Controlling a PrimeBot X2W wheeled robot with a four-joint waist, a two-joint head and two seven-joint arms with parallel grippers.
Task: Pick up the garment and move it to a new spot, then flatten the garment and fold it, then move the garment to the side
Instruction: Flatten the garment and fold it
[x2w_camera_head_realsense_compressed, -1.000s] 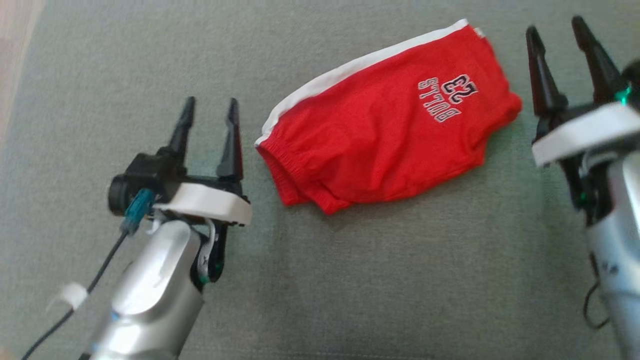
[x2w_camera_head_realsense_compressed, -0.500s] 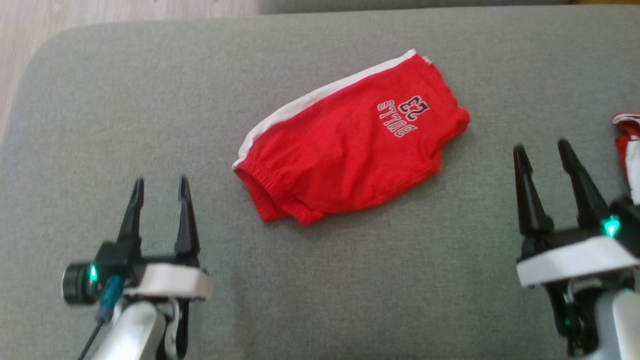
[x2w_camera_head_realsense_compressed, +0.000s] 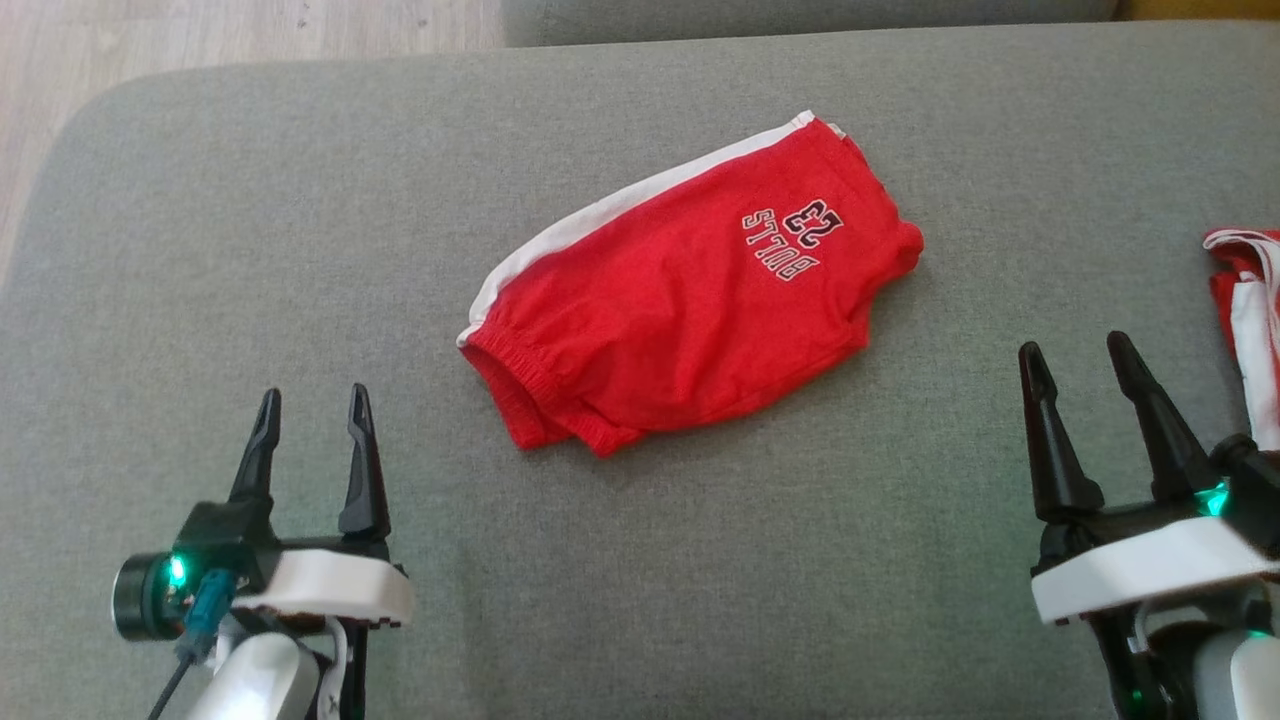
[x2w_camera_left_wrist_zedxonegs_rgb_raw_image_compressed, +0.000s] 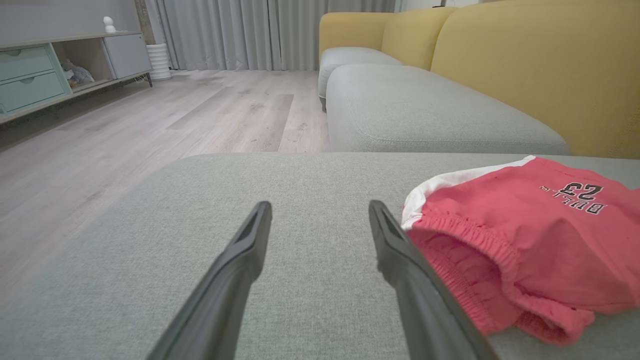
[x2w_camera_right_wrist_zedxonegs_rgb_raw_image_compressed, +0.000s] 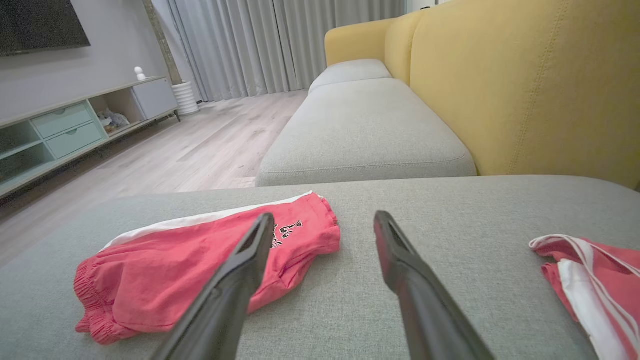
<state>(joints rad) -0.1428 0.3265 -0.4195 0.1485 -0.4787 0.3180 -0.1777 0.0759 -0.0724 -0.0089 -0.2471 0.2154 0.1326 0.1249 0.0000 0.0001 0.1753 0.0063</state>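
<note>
Broadly, the grey sofa seat (x2w_camera_head_realsense_compressed: 300, 250) carries everything. The red shorts (x2w_camera_head_realsense_compressed: 680, 330) lie slanted near its middle, doubled over so that one layer rests on the other, fairly flat but softly wrinkled. A second garment (x2w_camera_head_realsense_compressed: 1245, 320), red and white, is bunched at the seat's right edge, well apart from the shorts. Both tools hang over the near part of the seat with nothing in them. The left tool (x2w_camera_head_realsense_compressed: 312, 395) has its fingers spread wide, near the waist end of the shorts but not touching. The right tool (x2w_camera_head_realsense_compressed: 1075, 345) is just as wide and stands between the two garments, touching neither. This layout fits shorts waiting to be lifted to a new spot, and equally shorts already doubled and laid down, so I would not name the step. Either way, I judge that such limp cloth would bunch under a sideways push. Any contact is therefore better made from above than by sliding along the seat, and the right tool should stay clear of the second garment. Of the smaller features, the white stripe (x2w_camera_head_realsense_compressed: 620, 210) marks the far long edge. The gathered waistband (x2w_camera_head_realsense_compressed: 510, 380) looks the thickest and the surest place for a pinch, and the lettering (x2w_camera_head_realsense_compressed: 790, 235) sits near the right end.
</note>
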